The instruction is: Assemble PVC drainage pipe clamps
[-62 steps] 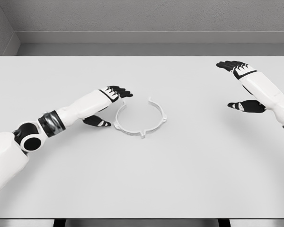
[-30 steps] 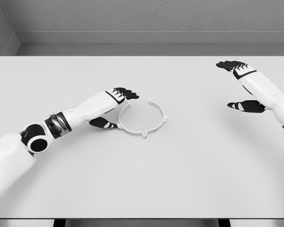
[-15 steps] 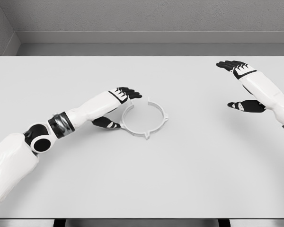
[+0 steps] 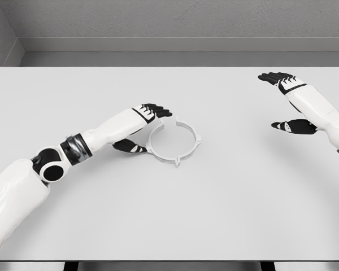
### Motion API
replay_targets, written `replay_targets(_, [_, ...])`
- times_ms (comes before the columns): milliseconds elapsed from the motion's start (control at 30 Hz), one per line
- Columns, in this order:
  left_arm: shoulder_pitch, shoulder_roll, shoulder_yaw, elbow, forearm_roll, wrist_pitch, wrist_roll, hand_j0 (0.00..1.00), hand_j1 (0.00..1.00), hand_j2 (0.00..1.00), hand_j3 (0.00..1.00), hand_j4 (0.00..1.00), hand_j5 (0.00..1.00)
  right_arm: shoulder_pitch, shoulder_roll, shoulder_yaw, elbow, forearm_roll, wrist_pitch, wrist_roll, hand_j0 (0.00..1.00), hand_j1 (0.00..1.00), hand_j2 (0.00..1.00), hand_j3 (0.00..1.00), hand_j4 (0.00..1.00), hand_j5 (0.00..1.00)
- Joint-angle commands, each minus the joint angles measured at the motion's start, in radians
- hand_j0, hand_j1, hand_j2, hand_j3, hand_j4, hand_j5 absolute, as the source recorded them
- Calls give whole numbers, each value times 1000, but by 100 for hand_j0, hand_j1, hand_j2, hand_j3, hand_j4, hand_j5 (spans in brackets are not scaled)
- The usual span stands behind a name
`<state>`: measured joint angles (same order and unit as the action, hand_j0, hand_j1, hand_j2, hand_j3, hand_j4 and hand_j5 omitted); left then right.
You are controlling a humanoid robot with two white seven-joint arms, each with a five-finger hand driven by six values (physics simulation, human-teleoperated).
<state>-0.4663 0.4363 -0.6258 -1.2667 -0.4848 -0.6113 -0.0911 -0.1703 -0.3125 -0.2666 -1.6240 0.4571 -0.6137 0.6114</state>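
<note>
Plainly, from the head view, a thin white clamp ring point(image 4: 174, 143) lies flat on the pale table point(image 4: 169, 214), a little left of the middle, with small lugs sticking out around its rim and a gap at its upper left. The left hand point(image 4: 142, 124) sits at the ring's left edge, dark fingers point(image 4: 157, 110) stretched over the top-left arc by the gap and the thumb point(image 4: 130, 148) low against the lower-left rim; the hand brackets the band loosely and I cannot tell whether it grips it. The right hand point(image 4: 287, 101) hangs well apart near the table's right side, fingers spread and holding nothing. As a judgement, the ring looks light, thin-walled and springy, smooth enough to skate across the tabletop when nudged, and the split means it can flex or twist if squeezed hard across its width. A sound hold would pinch the band itself beside a lug, thumb outside and fingers inside, away from the open ends.
</note>
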Motion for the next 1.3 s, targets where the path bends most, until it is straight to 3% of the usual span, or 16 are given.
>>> replay_targets(0, [2, -4, 1, 0, 8, 0, 1, 100, 100, 100, 100, 100, 100, 0, 0, 0, 0, -8, 3, -1, 100, 100, 100, 100, 100, 100])
replay_targets(667, [-6, -2, 6, -8, 26, 0, 1, 100, 100, 100, 100, 100, 100, 0, 0, 0, 0, -8, 3, -1, 100, 100, 100, 100, 100, 100])
replay_targets(1267, [21, -4, -3, -39, 12, 0, 1, 100, 100, 100, 100, 100, 100, 0, 0, 0, 0, -8, 3, -1, 100, 100, 100, 100, 100, 100])
